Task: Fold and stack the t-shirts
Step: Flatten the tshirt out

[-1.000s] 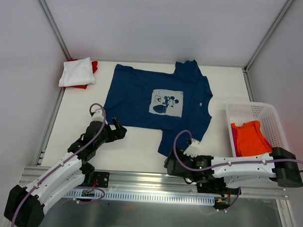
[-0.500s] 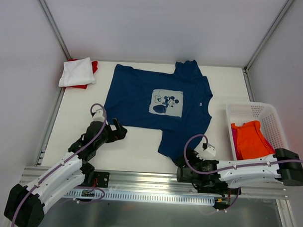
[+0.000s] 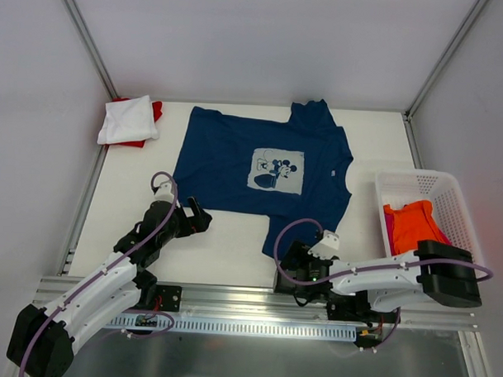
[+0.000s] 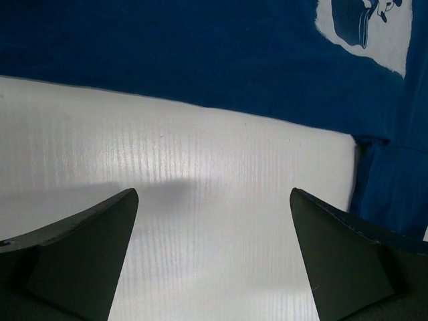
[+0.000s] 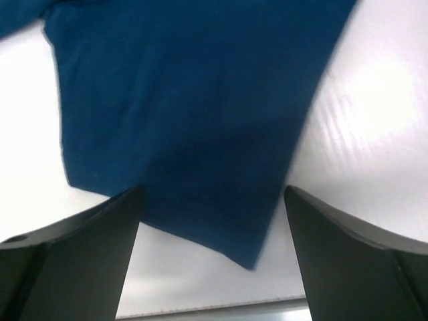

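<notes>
Broadly, the white table (image 3: 233, 246) carries the navy t-shirt (image 3: 228, 159), spread flat at its centre with the print up. Folding looks barely begun. The right gripper (image 3: 287, 258), jaws wide apart, straddles the shirt's near corner. The left gripper (image 3: 199, 216), jaws equally wide and empty, sits just beside the near hem. The next move calls for pinching the cloth edges.

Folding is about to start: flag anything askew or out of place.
The white t-shirt sits askew on the red t-shirt in the far left corner, red showing on two sides; the navy t-shirt lies flat.
</notes>
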### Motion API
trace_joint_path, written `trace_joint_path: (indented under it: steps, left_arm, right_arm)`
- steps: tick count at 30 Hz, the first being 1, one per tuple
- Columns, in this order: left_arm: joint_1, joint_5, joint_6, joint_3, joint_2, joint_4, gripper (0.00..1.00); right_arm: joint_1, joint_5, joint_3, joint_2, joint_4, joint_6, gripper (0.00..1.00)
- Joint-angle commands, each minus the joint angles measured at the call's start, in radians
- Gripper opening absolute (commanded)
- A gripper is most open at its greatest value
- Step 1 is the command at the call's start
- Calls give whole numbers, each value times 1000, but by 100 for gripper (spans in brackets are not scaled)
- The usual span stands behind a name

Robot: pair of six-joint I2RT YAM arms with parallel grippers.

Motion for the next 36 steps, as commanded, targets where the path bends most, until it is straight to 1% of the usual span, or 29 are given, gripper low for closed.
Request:
trace_joint_path:
  steps: [1,3,4,9,11,12,13,14,15,17,18,21,24,29,31,33,34,35,36]
  left_arm:
    - [1,9,19,-5,-9,31,99]
    - [1,8,22,-10,-18,30,99]
    - [2,6,21,-13,-21,28,99]
    - [2,8,16,-18,-17,30,99]
    - [1,6,16,-18,-17,30,99]
    - [2,5,16,-18,-17,31,99]
    - [2,5,16,-18,-17,31,99]
    - [2,3,16,-18,-15,33,99]
    - [2,5,16,-18,-15,33,99]
    - [2,5,16,-18,-10,34,99]
    - [2,2,16,-16,-9,36,99]
    - [2,2,18,-15,-7,34,99]
    - [2,-1,18,-10,0,34,99]
    - [2,-12,19,1,22,36,99]
    - [2,-46,15,11,26,36,99]
    - [2,-86,-19,45,39,-15,99]
    - [2,-151,-40,65,46,-56,99]
    - [2,-191,-83,86,63,-154,99]
    - [2,-236,-108,117,63,-197,99]
  right_arm:
    - [-34,-206,-61,130,344,-71,91]
    - [-39,-226,-46,193,367,-78,90]
    - [-39,-232,-31,204,367,-81,88]
    - [-39,-237,-37,214,390,-84,81]
    - [-39,-238,-49,206,387,-75,71]
    - [-39,-241,-53,203,390,-72,61]
    - [-37,-244,-56,198,389,-68,54]
    - [-37,-244,-63,198,387,-64,43]
    - [-36,-250,-64,198,384,-55,27]
    - [-30,-252,-64,198,357,-38,3]
    - [-16,-249,-61,197,343,-20,1]
    - [15,-224,-23,186,242,14,0]
    - [41,-191,16,166,102,43,0]
    - [47,-168,-9,108,67,59,1]
    - [50,-165,-14,80,22,68,0]
    - [61,-154,-14,57,-21,86,0]
    - [68,-148,-9,46,-82,100,0]
    - [82,-134,-4,36,-117,129,0]
    - [87,-128,-1,25,-148,145,1]
